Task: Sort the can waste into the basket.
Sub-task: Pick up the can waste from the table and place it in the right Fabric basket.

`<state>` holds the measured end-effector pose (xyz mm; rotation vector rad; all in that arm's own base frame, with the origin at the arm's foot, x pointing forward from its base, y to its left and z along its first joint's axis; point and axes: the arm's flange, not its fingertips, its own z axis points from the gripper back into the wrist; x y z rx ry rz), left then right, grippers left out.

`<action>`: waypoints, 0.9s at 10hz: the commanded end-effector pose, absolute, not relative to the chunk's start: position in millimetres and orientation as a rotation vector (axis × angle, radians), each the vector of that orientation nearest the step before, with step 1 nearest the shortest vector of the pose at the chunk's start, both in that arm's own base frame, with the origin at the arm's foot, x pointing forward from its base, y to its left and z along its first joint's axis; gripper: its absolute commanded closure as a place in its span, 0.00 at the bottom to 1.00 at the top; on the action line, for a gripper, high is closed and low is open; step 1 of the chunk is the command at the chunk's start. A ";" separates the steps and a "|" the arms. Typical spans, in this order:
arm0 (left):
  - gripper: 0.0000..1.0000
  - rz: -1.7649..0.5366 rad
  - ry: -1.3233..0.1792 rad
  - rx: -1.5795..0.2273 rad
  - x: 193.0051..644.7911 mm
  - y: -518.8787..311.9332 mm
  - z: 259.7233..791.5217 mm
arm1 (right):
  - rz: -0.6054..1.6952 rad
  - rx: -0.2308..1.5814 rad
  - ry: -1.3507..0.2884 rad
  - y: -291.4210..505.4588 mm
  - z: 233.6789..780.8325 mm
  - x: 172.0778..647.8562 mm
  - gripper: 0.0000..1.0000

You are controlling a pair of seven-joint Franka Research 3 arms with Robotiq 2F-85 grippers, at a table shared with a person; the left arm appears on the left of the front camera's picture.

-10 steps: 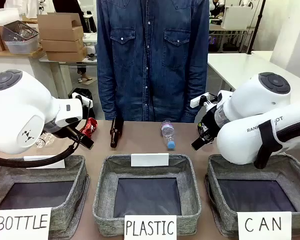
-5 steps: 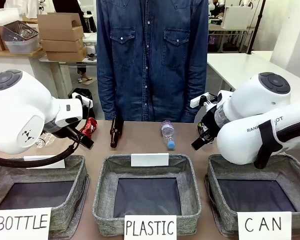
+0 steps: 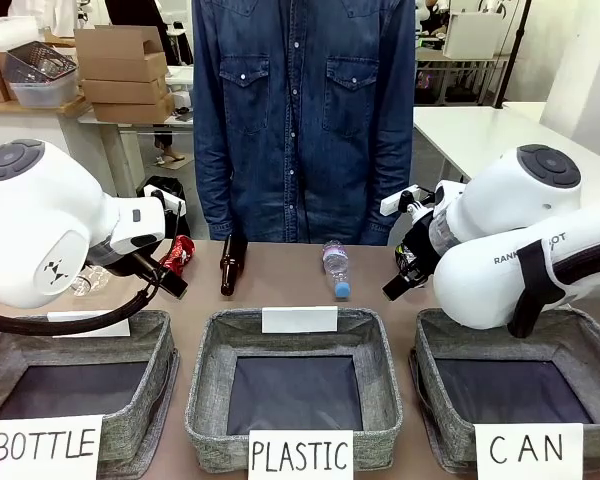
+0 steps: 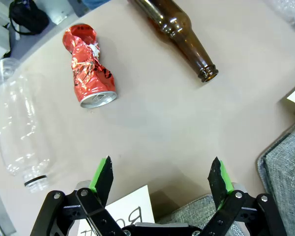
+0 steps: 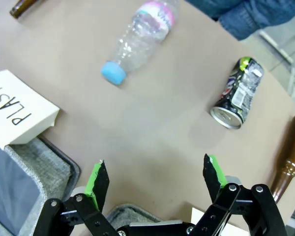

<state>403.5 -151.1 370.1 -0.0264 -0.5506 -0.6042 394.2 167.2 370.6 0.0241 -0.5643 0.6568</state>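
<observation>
Table point(image 3: 280, 280) | 1 red can point(image 4: 91, 66) | 1 black can point(image 5: 237, 93) | 3 baskets point(image 3: 380, 335) | left claw point(image 4: 161, 163), right claw point(image 5: 154, 161) released

1. This looked like a robotics research lab rather than a home or a shop.
2. Two white robot arms, the left arm point(image 3: 30, 230) and the right arm point(image 3: 520, 250), were mounted at one brown worktop point(image 3: 290, 285), with cameras on their wrists.
3. The setup looked staged as a trial. Three matching grey fabric baskets sat in a row: the BOTTLE basket point(image 3: 158, 370), the PLASTIC basket point(image 3: 208, 380) and the CAN basket point(image 3: 430, 390). Each carried a hand-lettered paper sign.
4. A person point(image 3: 305, 110) in a denim shirt stood at the far side of the worktop.
5. Behind were stacked cardboard boxes point(image 3: 125, 65), a clear bin point(image 3: 40, 75) and a plain white table point(image 3: 480, 135), furnishings typical of a shared workroom.
</observation>
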 end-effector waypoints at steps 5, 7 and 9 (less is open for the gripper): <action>0.00 -0.553 -0.540 -0.058 319.7 -148.8 459.5 | 0.575 0.102 -0.594 121.4 487.0 311.3 0.00; 0.00 -0.606 -0.634 0.022 263.9 -173.7 492.2 | 0.556 0.055 -0.720 102.3 525.5 250.3 0.00; 0.00 -0.579 -0.534 -0.035 356.1 -163.0 461.9 | 0.600 0.098 -0.618 143.5 495.0 346.4 0.00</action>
